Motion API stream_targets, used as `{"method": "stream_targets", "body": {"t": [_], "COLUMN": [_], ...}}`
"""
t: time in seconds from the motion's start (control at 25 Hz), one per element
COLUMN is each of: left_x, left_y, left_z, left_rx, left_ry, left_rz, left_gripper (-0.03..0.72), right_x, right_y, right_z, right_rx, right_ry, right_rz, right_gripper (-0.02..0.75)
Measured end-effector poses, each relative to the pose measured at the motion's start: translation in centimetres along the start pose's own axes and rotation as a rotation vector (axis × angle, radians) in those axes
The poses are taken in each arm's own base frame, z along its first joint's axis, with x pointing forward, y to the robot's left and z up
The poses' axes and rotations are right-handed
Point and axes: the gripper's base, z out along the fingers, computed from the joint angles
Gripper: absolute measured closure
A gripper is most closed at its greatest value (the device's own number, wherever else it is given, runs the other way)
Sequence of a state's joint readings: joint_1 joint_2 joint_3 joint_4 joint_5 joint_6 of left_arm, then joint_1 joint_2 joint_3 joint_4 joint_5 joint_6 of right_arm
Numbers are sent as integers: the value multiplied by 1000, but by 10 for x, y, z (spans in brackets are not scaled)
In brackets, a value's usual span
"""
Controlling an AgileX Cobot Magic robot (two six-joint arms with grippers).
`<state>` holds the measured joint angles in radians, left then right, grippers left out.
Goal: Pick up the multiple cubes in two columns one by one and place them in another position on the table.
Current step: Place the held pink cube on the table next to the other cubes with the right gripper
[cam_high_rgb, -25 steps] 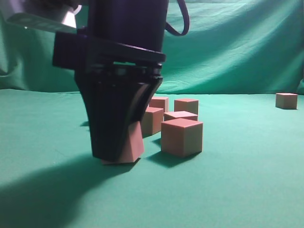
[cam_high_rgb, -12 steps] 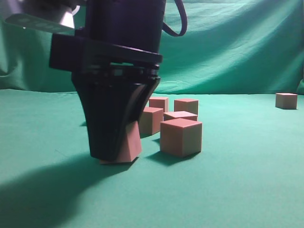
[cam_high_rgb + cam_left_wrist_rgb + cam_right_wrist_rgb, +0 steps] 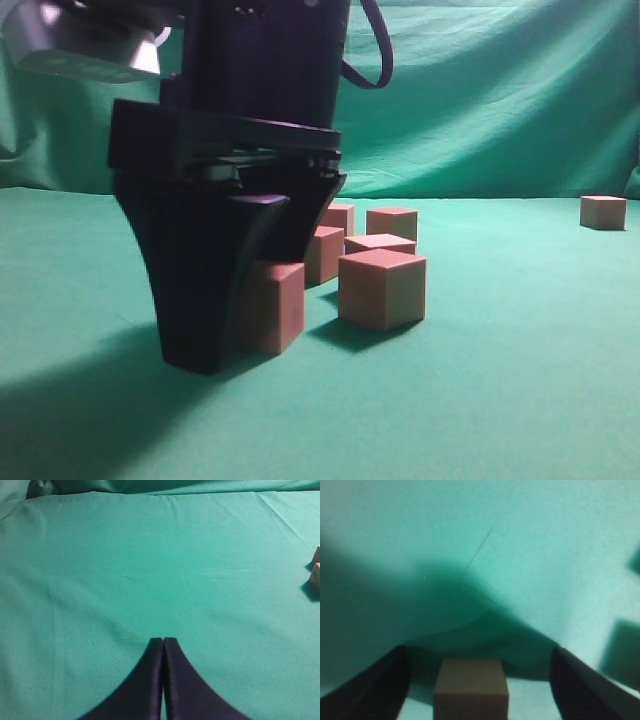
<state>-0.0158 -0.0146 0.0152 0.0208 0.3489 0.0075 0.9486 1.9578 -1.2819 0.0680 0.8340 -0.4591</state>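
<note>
The small pinkish-red matte cube [image 3: 470,687] sits flat on the smooth green cloth table [image 3: 520,400], centred between the spread, non-touching fingers of the black right gripper [image 3: 477,690], so lifting straight up clears it.

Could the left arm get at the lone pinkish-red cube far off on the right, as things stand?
Probably not easily. The left gripper sits shut over bare green cloth table, and the right gripper and the clustered cubes stand between it and the lone pinkish-red cube.

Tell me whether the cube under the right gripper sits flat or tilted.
Flat: the cube rests squarely on the table, with the right gripper spread clear of both sides.
</note>
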Motion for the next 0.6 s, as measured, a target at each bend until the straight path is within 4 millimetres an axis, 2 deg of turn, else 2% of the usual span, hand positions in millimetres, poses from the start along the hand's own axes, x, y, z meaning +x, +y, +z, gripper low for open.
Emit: {"method": "stream_targets", "body": {"t": [0.12,0.16,0.28,0.4,0.6], "left_x": [0,0,0,0,0], "left_y": [0,0,0,0,0], "left_z": [0,0,0,0,0], "left_rx": [0,0,0,0,0], "left_ry": [0,0,0,0,0], "left_rz": [0,0,0,0,0], "left_gripper": [688,688,688,688,688], "right_x": [0,-1,-8,-23,-40], "right_y": [0,0,-2,-8,-19], "right_z": [-1,-3,-16,-49,-117], "right_rx": [-5,-9,-5,37,152], "right_ry": [6,15,0,-72,-154], "right_rz": [3,2,20,10,14], "right_gripper": [193,153,167,167,167]}}
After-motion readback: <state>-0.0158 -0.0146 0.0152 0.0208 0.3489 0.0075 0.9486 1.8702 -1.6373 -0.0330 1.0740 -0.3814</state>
